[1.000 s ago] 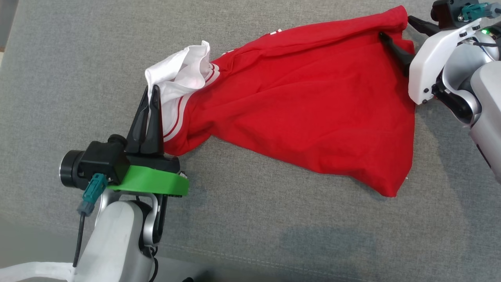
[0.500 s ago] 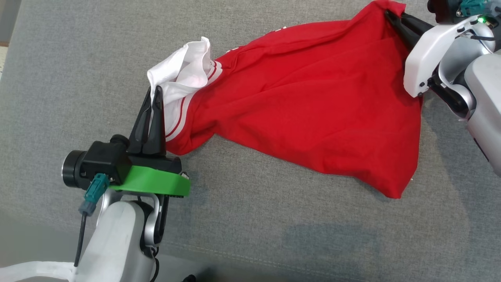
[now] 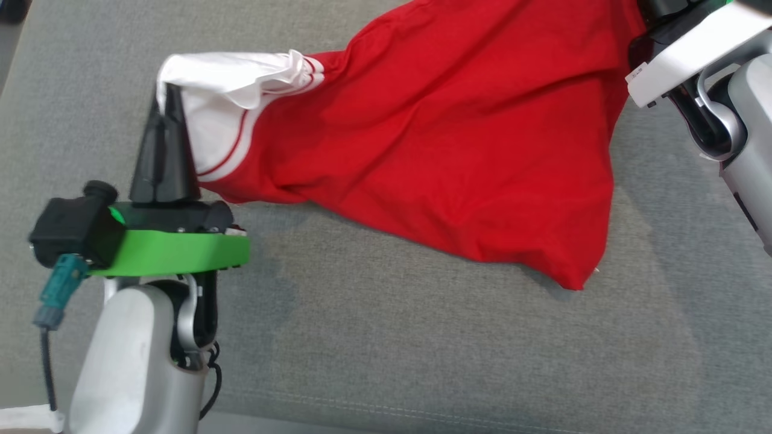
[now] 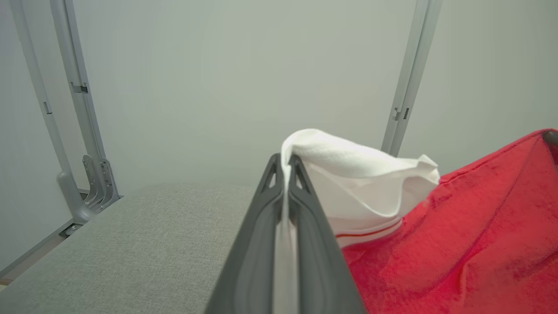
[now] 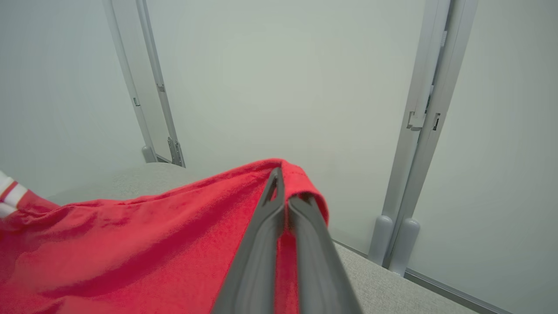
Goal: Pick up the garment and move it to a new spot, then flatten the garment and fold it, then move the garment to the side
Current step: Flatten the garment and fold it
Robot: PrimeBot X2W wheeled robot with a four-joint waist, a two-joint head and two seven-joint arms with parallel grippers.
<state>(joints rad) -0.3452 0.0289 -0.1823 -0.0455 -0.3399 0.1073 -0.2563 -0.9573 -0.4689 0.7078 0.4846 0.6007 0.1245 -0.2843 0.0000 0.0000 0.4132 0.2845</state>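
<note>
A red cotton T-shirt (image 3: pixel 434 138) with a white sleeve (image 3: pixel 223 78) edged in red stripes hangs spread between the two arms above a grey fabric-covered bench (image 3: pixel 392 349). The left claw (image 3: pixel 167 90) is closed on the edge of the white sleeve, and its wrist view shows white cloth pinched between the dark fingers (image 4: pixel 305 205). The right claw (image 5: pixel 283 181) is clamped on the shirt's red hem, which folds over its tips. The cloth sags between the two holds, and its lowest corner droops close to the bench; whether it touches cannot be told. Nothing else lies on the bench around the shirt. Behind the bench stand grey metal uprights (image 4: pixel 403 87) against a pale plain wall (image 4: pixel 218 65).
</note>
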